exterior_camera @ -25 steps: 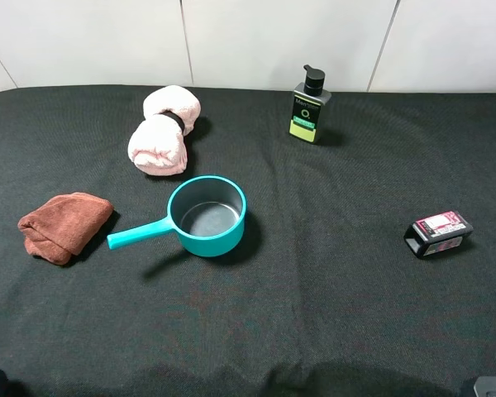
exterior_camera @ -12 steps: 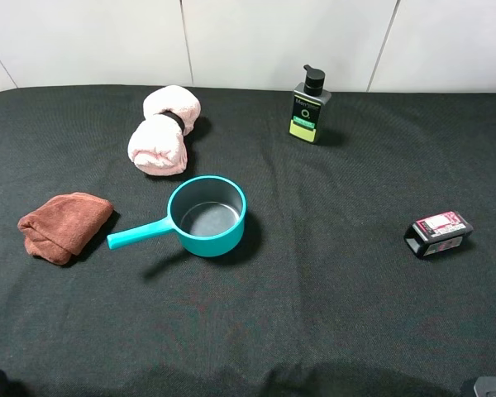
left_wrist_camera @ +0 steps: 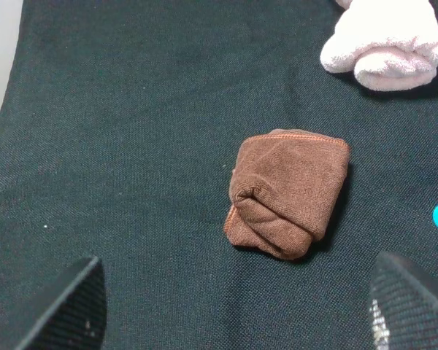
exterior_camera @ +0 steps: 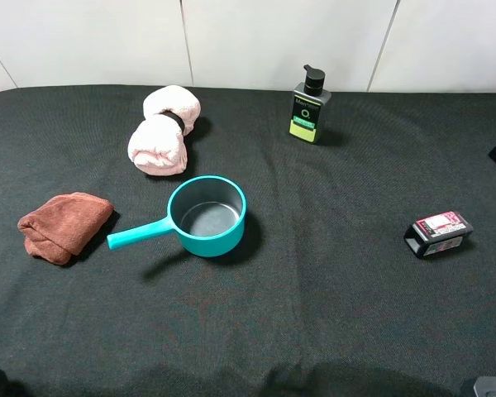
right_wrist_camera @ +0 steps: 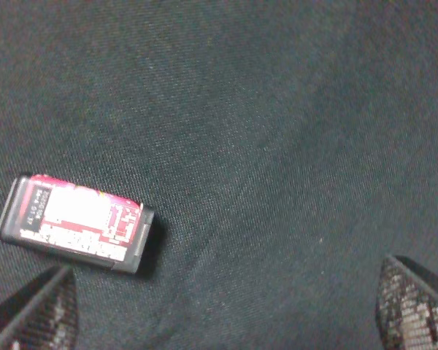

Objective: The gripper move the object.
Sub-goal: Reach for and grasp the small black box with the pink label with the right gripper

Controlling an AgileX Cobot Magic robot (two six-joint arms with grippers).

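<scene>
Approach step: right pincer [right_wrist_camera: 223,313] wide open, empty; object [right_wrist_camera: 77,224] lies untouched on bench [right_wrist_camera: 277,109], off-centre. Next: align over it, descend, close.

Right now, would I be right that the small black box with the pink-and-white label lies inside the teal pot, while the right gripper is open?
Not quite: the box lies on the black cloth, well to the right of the teal pot and apart from it, as the exterior high view shows. The right gripper is indeed open.
</scene>
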